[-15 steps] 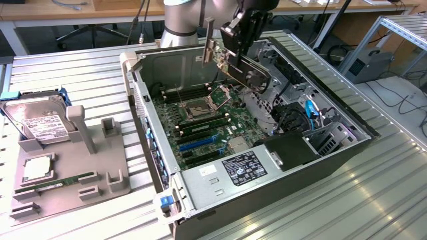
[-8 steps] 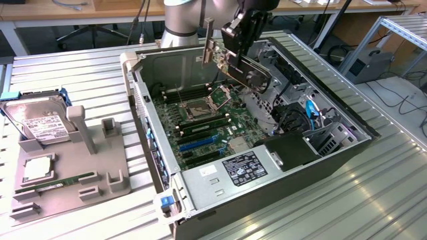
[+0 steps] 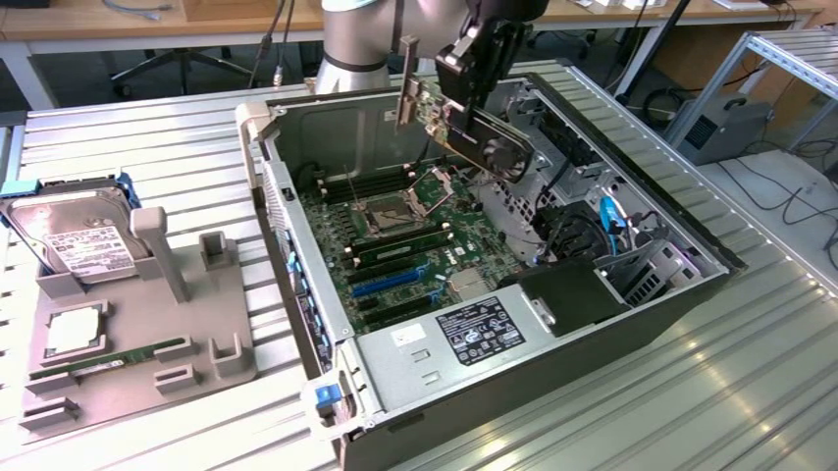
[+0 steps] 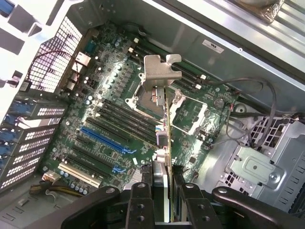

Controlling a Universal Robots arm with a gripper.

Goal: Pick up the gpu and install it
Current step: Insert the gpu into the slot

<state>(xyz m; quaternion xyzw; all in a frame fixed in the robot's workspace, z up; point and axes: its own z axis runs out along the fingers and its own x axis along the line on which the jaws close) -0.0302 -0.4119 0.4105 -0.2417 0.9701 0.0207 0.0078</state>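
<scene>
My gripper (image 3: 474, 61) is shut on the gpu (image 3: 472, 132), a thin dark card with a fan and a pale metal bracket (image 3: 408, 83) at its far end. The card hangs tilted in the air above the back half of the open computer case (image 3: 550, 363). In the wrist view the gpu (image 4: 167, 138) shows edge-on between my two fingers (image 4: 142, 200), its bracket (image 4: 159, 71) pointing away from me. It hovers over the motherboard (image 4: 114, 109), clear of the blue and black expansion slots (image 4: 105, 140).
A grey tray (image 3: 131, 383) on the exterior view's left holds a hard drive (image 3: 78, 240), a silver processor (image 3: 75, 329) and a green memory stick (image 3: 112, 361). Inside the case are the open processor socket (image 3: 391, 208), cables (image 3: 609, 221) and drive cages (image 3: 654, 270).
</scene>
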